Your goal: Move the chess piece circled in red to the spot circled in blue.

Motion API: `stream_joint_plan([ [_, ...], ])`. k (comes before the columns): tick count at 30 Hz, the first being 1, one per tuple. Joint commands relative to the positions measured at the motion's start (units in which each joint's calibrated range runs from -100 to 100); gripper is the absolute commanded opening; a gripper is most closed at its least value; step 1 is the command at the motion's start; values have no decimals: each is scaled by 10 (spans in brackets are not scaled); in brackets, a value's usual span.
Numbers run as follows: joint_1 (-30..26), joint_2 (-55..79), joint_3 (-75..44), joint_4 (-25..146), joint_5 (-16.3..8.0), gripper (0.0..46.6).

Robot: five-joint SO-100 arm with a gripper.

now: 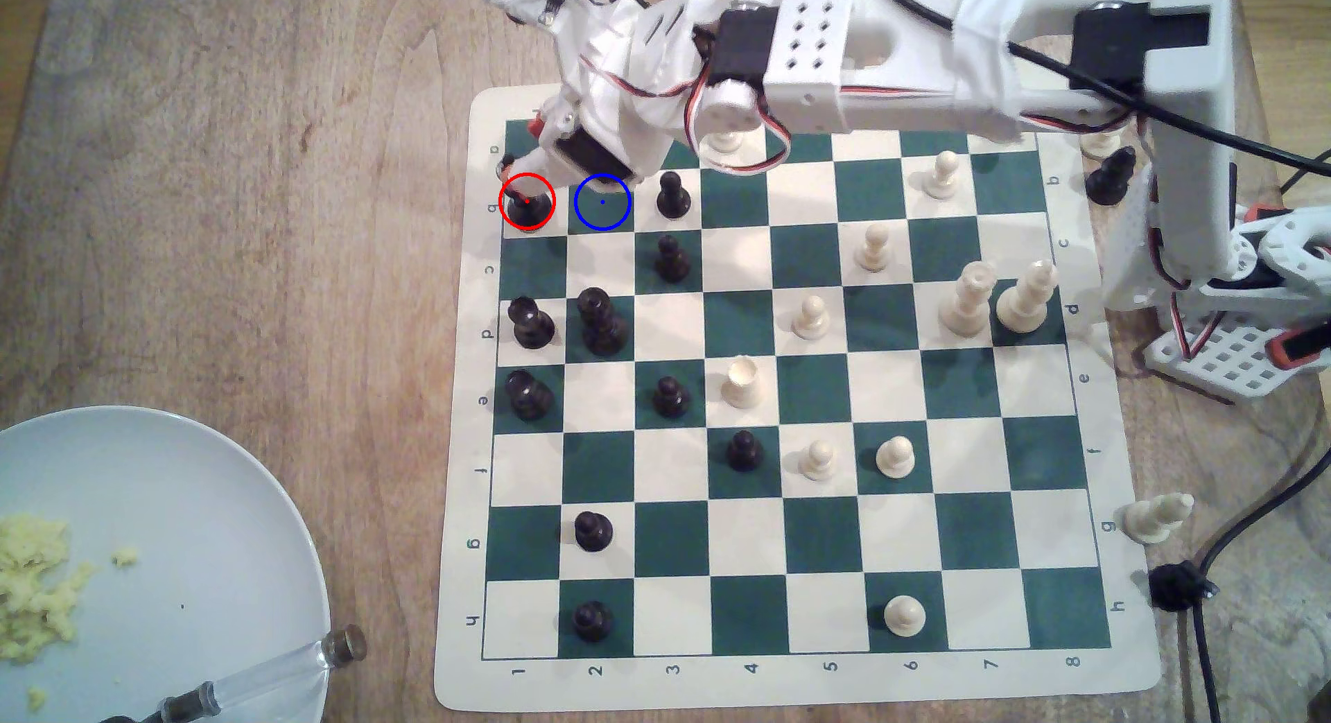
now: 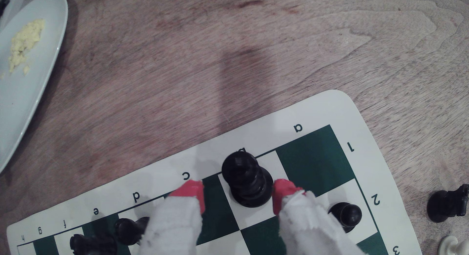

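The red-ringed black piece (image 1: 528, 208) stands on a cream square at the board's edge on the exterior view's left. In the wrist view this piece (image 2: 247, 181) has a wide round base and a ringed body. My gripper (image 1: 531, 170) hangs right over it. It is open (image 2: 238, 196), with one red-tipped finger (image 2: 193, 191) apart from the piece and the other fingertip (image 2: 281, 194) close against its base. The blue-ringed dark green square (image 1: 603, 205) lies one square to the exterior view's right of the piece, partly under my wrist.
A black pawn (image 1: 673, 196) stands on the square beyond the blue ring, and another pawn (image 2: 346, 215) sits close by my finger. More black pieces (image 1: 531, 323) stand further along that edge. A plate (image 1: 180, 521) with food lies off the board.
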Motion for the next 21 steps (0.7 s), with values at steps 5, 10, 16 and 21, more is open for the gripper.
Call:
stream_joint_plan([
  [5, 4, 14, -97, -22, 3, 154],
  [10, 2, 29, -107, -22, 3, 154],
  [16, 3, 48, -115, -31, 6, 154],
  [21, 2, 57, -117, -38, 6, 150],
])
